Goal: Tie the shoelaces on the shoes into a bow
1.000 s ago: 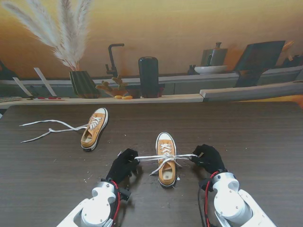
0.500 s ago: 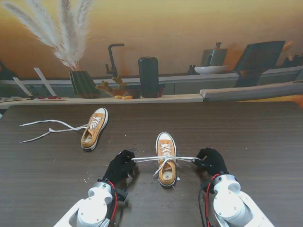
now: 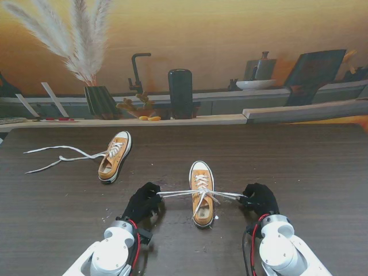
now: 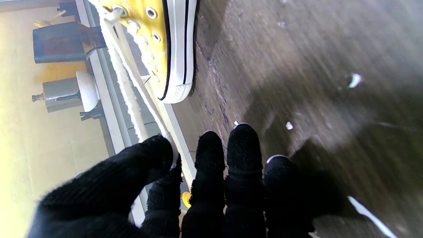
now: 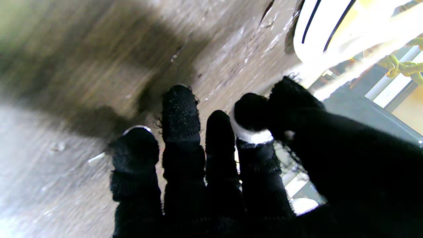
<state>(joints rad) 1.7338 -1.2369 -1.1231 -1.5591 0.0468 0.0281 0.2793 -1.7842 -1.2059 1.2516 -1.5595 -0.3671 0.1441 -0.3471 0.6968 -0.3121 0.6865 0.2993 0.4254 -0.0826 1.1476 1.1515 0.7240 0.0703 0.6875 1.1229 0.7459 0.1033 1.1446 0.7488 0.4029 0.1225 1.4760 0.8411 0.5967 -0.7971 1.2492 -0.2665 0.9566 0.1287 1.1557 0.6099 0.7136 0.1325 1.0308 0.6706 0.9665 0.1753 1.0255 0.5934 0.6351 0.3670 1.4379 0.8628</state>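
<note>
both hands slid a bit nearer to me and further apart over the last second, so the lace loops look stretched tighter now. left hand in its black knit glove (image 3: 144, 202) sits just left of the near yellow canvas sneaker with the white toe cap (image 3: 202, 192), thumb and forefinger clamped on one loop of the white flat shoelace (image 3: 198, 193); the other fingers (image 4: 243, 148) lie together, tips at the dark wood-grain table (image 3: 322, 167). right hand (image 3: 260, 198), same black glove, sits just right of that sneaker, pinching the other lace loop between thumb and forefinger, lace wrapped round the fingertip.

progress-wise: the two loops look formed over the sneaker's tongue and pulled out sideways, so i'd say the bow is being cinched.

farther away and left of that sneaker lies the second yellow sneaker (image 3: 114, 156), laces (image 3: 60, 157) trailing loose, untouched. so about half of the job is left.
</note>
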